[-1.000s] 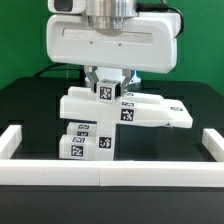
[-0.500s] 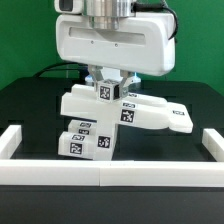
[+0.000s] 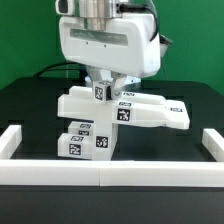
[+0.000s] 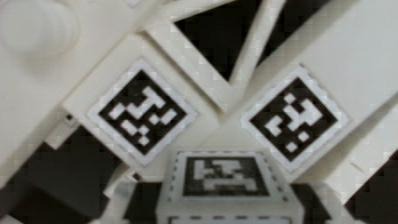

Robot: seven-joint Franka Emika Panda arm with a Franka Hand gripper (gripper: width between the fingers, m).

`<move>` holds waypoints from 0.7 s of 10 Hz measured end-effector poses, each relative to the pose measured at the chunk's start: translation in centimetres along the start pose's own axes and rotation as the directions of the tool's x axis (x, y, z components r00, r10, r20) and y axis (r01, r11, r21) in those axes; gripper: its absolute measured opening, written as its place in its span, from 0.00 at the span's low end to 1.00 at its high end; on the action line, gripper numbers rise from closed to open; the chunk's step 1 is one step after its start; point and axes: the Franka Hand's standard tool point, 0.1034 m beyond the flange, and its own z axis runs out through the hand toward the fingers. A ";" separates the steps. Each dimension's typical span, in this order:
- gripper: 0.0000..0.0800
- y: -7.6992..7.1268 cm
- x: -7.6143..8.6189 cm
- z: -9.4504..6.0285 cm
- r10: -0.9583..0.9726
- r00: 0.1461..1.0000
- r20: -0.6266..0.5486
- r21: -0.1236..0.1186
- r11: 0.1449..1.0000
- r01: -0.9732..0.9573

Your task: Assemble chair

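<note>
Where black table (image 3: 30,100) meets green wall (image 3: 20,40), white rail (image 3: 100,172) in front, pincer (image 3: 105,89) straddling chair (image 3: 150,112), grip unclear.

a plain green wall (image 3: 18,40) is seen behind a black table (image 3: 30,110), which is edged by a low white border rail (image 3: 60,178).

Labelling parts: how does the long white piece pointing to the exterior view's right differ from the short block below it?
The long piece is flat and stretched out; the short block is compact and boxy. The long piece lies just under the gripper; the short block stands lower in the picture, nearer the border rail. Both are white and tagged.
</note>
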 end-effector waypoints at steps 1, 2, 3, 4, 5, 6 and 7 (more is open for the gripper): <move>0.34 0.0 0.0 0.0 0.037 0.999 0.000 0.000 0.999 -0.037; 0.34 -0.1 -0.1 0.0 0.097 0.995 0.001 0.001 0.995 -0.097; 0.34 -0.1 -0.1 0.0 0.125 0.992 0.001 0.001 0.992 -0.125; 0.34 -0.2 -0.2 0.0 0.165 0.986 0.001 0.001 0.986 -0.165; 0.46 -0.2 -0.2 0.0 0.147 0.989 0.002 0.001 0.989 -0.147; 0.46 -0.2 -0.2 0.0 0.133 0.991 0.002 0.001 0.991 -0.133; 0.69 -0.2 -0.3 0.0 0.102 0.995 0.002 0.001 0.995 -0.102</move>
